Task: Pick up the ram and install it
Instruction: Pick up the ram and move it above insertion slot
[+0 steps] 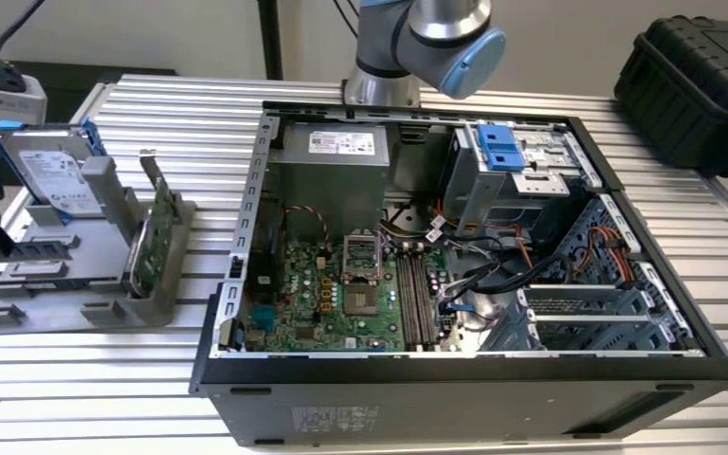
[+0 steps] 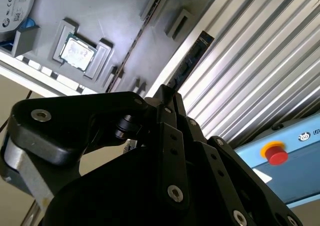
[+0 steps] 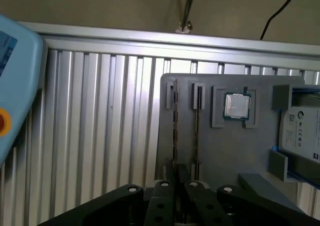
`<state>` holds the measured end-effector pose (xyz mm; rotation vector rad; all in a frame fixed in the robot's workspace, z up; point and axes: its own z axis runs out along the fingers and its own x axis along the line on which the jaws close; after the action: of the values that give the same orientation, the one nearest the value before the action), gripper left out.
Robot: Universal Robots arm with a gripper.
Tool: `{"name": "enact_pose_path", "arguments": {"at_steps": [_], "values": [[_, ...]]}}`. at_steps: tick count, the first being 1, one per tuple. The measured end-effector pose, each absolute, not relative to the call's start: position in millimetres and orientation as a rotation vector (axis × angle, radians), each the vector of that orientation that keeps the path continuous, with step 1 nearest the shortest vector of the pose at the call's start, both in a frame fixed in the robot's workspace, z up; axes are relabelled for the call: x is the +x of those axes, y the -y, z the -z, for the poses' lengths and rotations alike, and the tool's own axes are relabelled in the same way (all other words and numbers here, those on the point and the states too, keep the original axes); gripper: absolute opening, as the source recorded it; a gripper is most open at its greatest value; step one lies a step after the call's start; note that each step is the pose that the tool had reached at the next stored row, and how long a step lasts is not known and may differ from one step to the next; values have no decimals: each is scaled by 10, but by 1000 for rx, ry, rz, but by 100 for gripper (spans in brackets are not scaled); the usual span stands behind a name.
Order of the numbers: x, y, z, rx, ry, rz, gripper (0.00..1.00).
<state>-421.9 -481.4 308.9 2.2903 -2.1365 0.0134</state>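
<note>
- The black linkage gripper [image 2: 167, 93] is over the grey plastic holder tray [image 3: 225, 156], its jaws clamped on the ram.
- The ram [image 2: 191, 56], a long, thin dark circuit stick seen edge-on, runs out from the fingertips along the holder's edge beside the ribbed aluminium table [image 1: 86, 379]. It seems lifted out of its slot.
- A second thin stick [image 3: 196, 121] sits in the neighbouring slot, with a square silver processor chip [image 3: 236, 106] just beyond.
- A silver hard drive in a blue frame [image 3: 300, 131] sits at the holder's corner.
- The open black computer case [image 1: 465, 379] stands well apart.
</note>
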Motion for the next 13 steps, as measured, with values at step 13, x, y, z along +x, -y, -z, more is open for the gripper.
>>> {"name": "enact_pose_path", "arguments": {"at_steps": [13], "values": [[-4220, 4814, -3152, 2290, 2136, -13, 0]]}}
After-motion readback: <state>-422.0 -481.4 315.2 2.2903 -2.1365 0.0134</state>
